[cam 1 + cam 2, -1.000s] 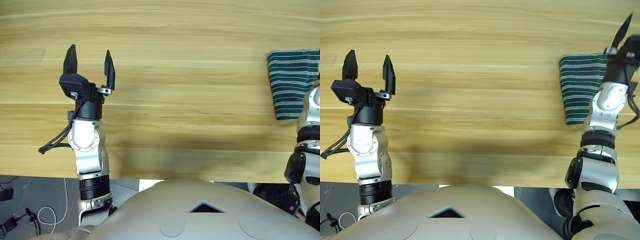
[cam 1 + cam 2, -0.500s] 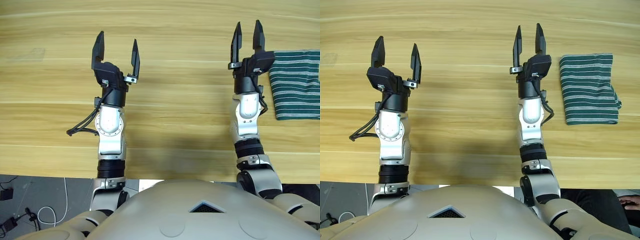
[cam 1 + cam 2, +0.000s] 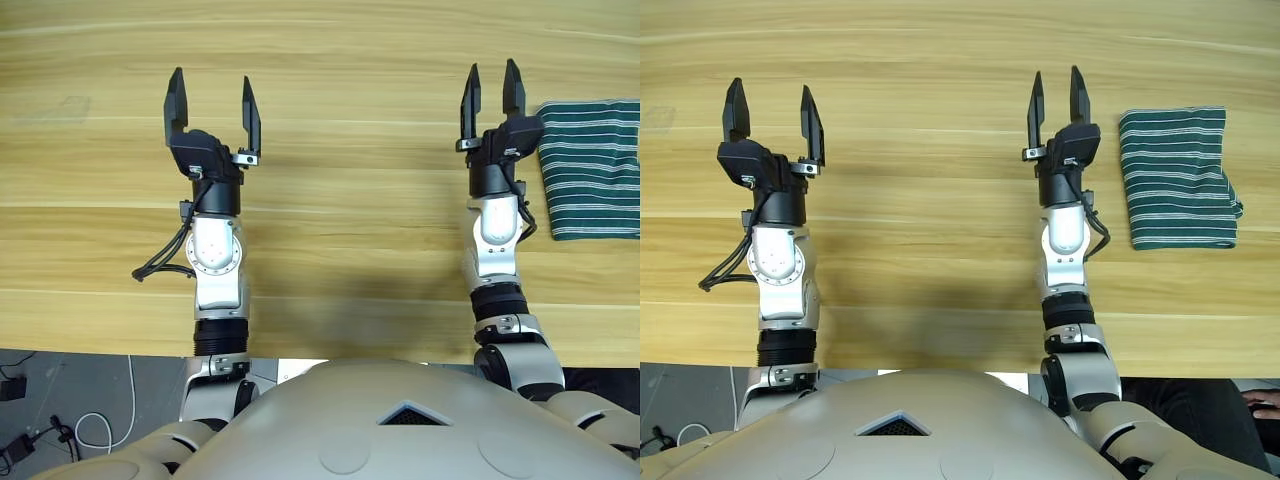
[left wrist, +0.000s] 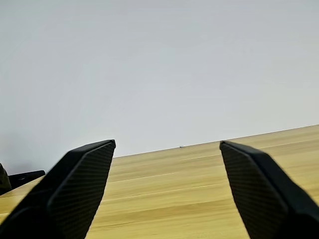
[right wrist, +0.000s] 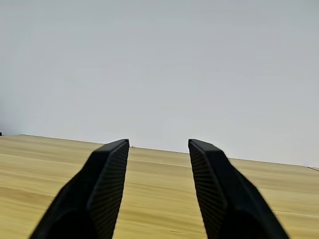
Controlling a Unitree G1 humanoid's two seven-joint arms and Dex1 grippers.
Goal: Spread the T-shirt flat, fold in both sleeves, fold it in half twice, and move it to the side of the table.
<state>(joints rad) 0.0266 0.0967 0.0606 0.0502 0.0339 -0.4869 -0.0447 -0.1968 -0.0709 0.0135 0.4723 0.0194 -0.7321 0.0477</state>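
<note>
The T-shirt [image 3: 1177, 178], dark green with thin white stripes, lies folded into a small rectangle at the right side of the wooden table [image 3: 930, 230]. My right gripper [image 3: 1054, 98] stands open and empty just left of the shirt, fingers pointing away from me. Over the left part of the table my left gripper [image 3: 770, 108] is also open and empty, fingers pointing the same way. In the wrist views the left gripper [image 4: 167, 194] and the right gripper [image 5: 158, 189] each frame bare table and a pale wall.
The table's front edge [image 3: 350, 357] runs just before me. Beyond it, at the lower left, cables [image 3: 90, 430] lie on the grey floor.
The right arm swung in from the table's right side to the shirt's left, then held. The left arm moved forward and right, then shifted back left a little.
</note>
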